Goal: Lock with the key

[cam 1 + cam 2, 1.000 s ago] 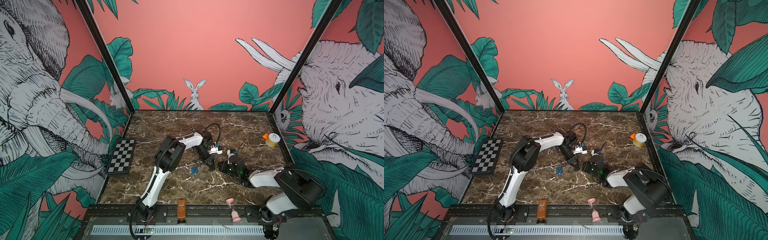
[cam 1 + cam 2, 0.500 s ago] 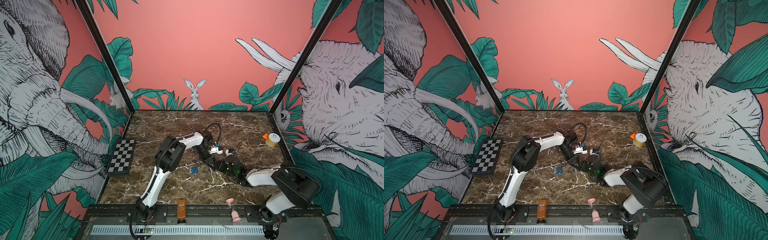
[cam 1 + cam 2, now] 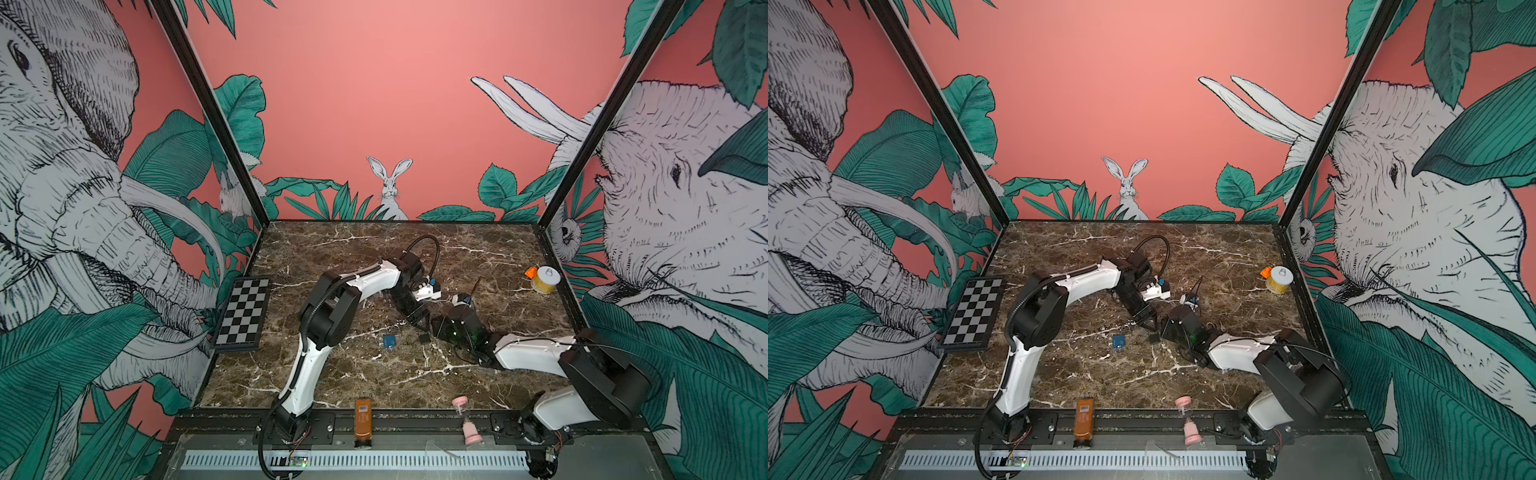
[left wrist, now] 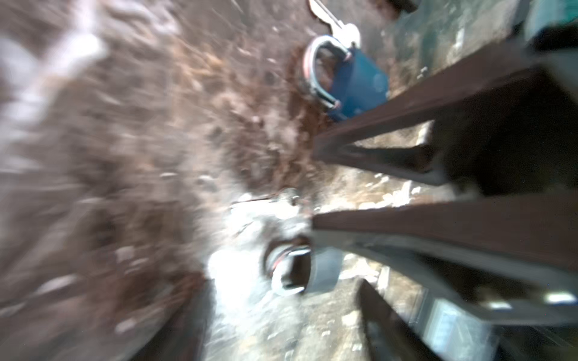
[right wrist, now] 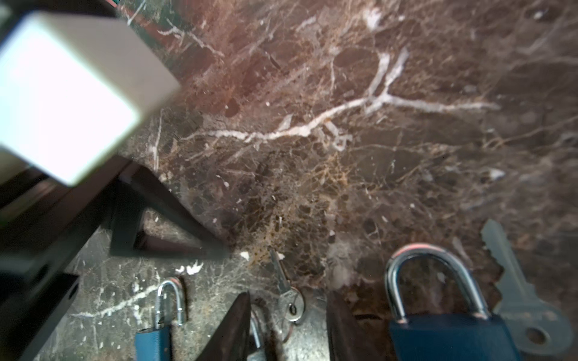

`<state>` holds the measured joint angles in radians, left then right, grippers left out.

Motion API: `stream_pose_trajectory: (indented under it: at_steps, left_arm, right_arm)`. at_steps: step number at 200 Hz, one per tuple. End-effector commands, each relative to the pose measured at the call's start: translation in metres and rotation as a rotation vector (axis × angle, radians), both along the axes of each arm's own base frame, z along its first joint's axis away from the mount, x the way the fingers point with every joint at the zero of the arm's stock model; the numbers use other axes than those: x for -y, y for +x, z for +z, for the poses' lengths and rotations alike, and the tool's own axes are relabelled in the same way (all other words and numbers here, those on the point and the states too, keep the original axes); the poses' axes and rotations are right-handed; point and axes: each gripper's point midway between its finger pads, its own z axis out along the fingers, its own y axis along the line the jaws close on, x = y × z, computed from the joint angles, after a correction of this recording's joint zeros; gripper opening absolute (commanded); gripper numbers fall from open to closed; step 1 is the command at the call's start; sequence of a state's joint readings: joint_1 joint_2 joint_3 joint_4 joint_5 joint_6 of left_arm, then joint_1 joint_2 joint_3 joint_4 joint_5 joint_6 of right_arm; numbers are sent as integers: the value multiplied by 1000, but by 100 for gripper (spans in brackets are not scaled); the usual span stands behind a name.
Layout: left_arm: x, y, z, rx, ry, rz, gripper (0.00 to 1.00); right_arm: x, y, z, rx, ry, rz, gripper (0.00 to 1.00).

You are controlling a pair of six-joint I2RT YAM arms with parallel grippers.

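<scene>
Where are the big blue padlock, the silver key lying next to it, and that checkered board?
big blue padlock (image 5: pixel 450 337): right wrist view, on its blue body.
silver key (image 5: pixel 506 265): right wrist view, on its blade.
checkered board (image 3: pixel 243 311): in a top view, on its middle squares.

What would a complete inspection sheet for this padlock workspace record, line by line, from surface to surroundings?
Surface: dark marble tabletop, white-veined.
Job's things: large blue padlock, shackle shut, large key beside it; small blue padlock, shackle looks open; small key.
Clutter: checkerboard, yellow spool; orange-brown bottle and pink hourglass at the front rail.
Grippers: left gripper open, empty; right gripper open, small key lying between its jaws.
Cables: black cable looping over the left arm near its wrist.
Surroundings: pink jungle-print walls, black frame posts.
</scene>
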<state>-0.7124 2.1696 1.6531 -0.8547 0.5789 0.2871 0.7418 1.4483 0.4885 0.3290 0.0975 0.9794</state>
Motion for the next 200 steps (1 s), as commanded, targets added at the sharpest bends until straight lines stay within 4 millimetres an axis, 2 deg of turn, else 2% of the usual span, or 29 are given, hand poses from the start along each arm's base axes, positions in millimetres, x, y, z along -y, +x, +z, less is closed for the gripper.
stream_pose_trajectory:
  at_steps: [1, 13, 17, 24, 26, 32, 52, 67, 101, 117, 143, 170, 200]
  left_arm:
    - [-5, 36, 40, 210, -32, 85, 83]
    - [-13, 52, 50, 270, -29, 137, 83]
    - [-14, 57, 53, 297, -23, 153, 88]
    - [-19, 66, 58, 344, -11, 186, 89]
    - [-20, 68, 58, 354, -6, 195, 94]
    - [-25, 77, 63, 400, 0, 231, 97]
    - [-45, 109, 77, 571, 22, 379, 98]
    - [-54, 118, 89, 635, -7, 450, 98]
    - [-80, 119, 105, 750, -16, 545, 98]
    - [-96, 122, 116, 816, -39, 650, 98]
    - [-115, 111, 125, 759, -95, 810, 98]
    - [-118, 93, 123, 647, -144, 867, 98]
    - [-119, 82, 117, 607, -142, 828, 98]
  right_arm:
    - [6, -1, 9, 7, -59, 0, 42]
    - [8, 0, 13, 11, -74, -1, 43]
    - [9, -1, 14, 12, -77, 0, 44]
    - [10, 0, 16, 19, -83, 2, 44]
    - [10, 0, 17, 21, -84, 2, 44]
    - [10, 0, 19, 25, -89, 7, 45]
    - [10, -1, 25, 28, -120, 34, 45]
    - [11, -2, 29, 33, -140, 51, 47]
    - [18, -1, 45, 64, -197, 64, 50]
    - [16, 0, 55, 76, -214, 91, 50]
    - [4, 2, 65, 66, -235, 152, 48]
    - [-8, 2, 68, 50, -334, 230, 46]
    - [-20, 4, 67, 64, -386, 249, 43]
